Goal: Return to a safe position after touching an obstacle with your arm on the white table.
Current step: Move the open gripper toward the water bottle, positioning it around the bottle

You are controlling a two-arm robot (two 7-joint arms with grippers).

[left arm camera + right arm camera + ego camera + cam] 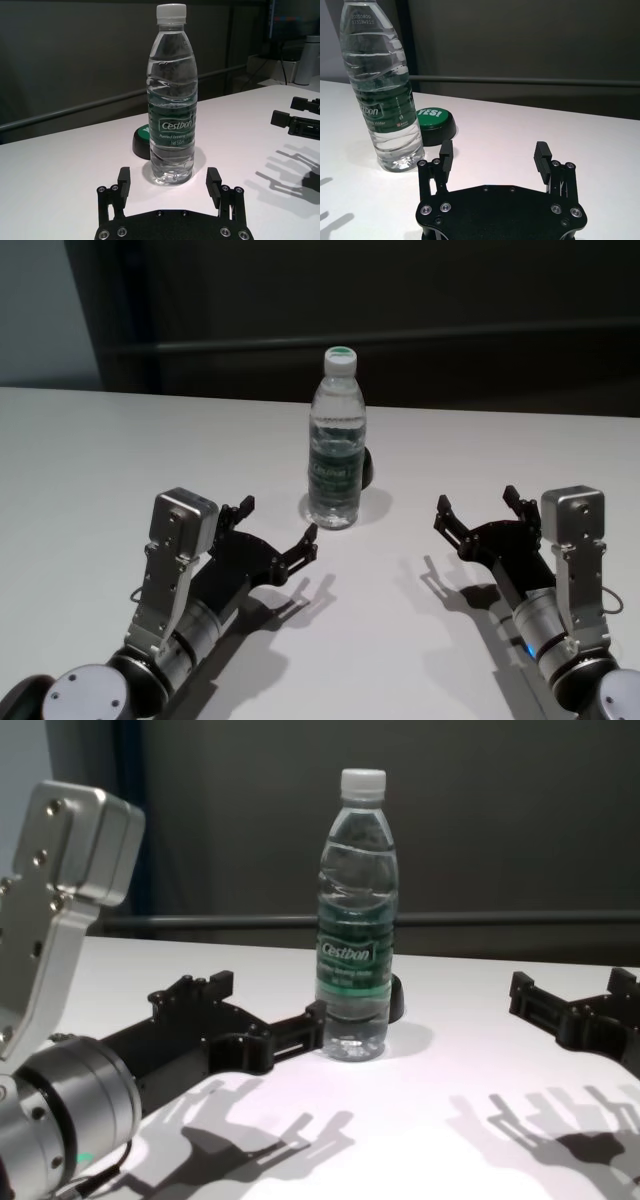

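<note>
The white counter [100, 460] is the largest thing before me, wide and plain, and it carries everything else. Both my arms lie low over its near part, reaching forward.

My left gripper [277, 525] is close to the obstacle, with its fingers [124, 181] spread apart and nothing between them. In the left wrist view the bottle stands just ahead of the gap, centred between the two fingers. From the head view one fingertip comes very near the bottle's base; I cannot tell for sure if it touches or is only just beside. I judge this arm is the one that made the contact, so it should draw back from here.

My right gripper [478, 512] is well apart from the bottle, on the other side, also with fingers [541, 155] open and empty. It seems parked.

The obstacle, a clear Cestbon water bottle [335, 445] with a white cap, stands upright near the middle of the counter, between my two grippers and a little farther out. It is tall and narrow, so I think a sideways push could tip it easily; a straight retreat looks safer.

Just behind the bottle sits a small black button with a green "YES!" top [434, 122], close to its base but out of my way.
</note>
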